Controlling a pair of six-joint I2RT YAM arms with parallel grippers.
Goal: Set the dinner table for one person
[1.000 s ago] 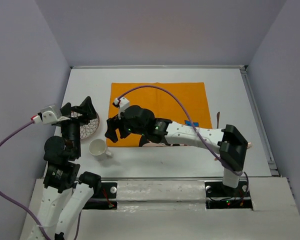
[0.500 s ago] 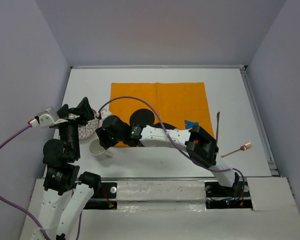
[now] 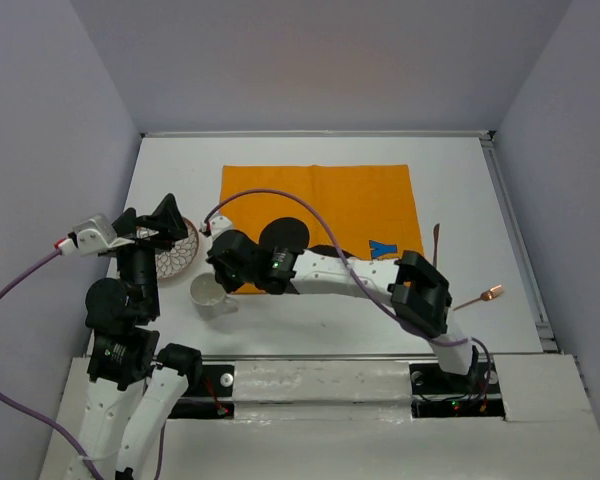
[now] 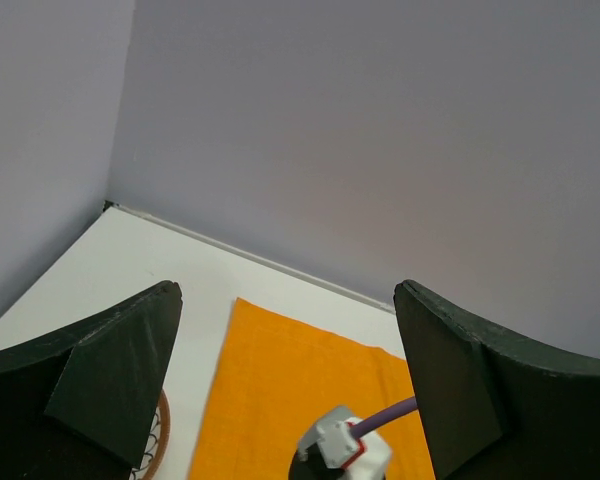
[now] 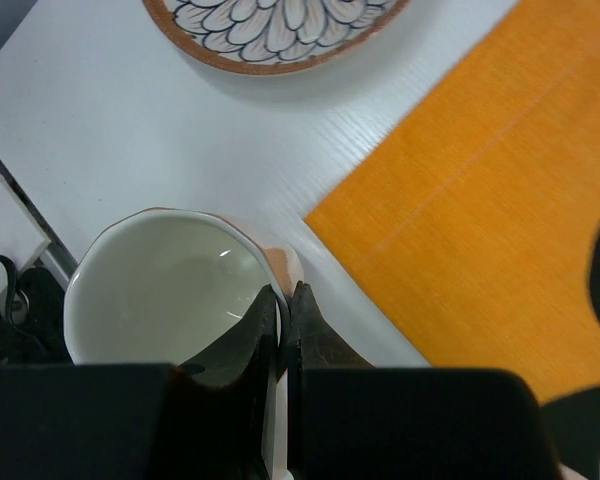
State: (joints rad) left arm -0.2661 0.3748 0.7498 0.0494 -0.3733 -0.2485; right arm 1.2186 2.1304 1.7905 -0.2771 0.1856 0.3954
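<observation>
Pinching the wall of the cup (image 5: 150, 290), the right gripper (image 5: 285, 300) has its two fingers almost together, one inside the rim and one outside, so it holds the cup at the side nearest to the placemat (image 5: 480, 190). The cup is upright, white inside, and nothing is in it. It is held just above the dinner table (image 3: 310, 318), over the bare white surface just beside the near left corner of the orange placemat, and it does not touch the cloth. A little farther, on the white surface, lies the plate (image 5: 270, 20) with a flower pattern and a brown rim, apart from the cup.

The left gripper (image 4: 285, 300) is spread wide and holds nothing; in the top view it is above the plate, high over the table. On the right side of the table, past the placemat, lie a copper spoon (image 3: 483, 294) and a thin dark utensil (image 3: 436, 242), well apart from the cup.
</observation>
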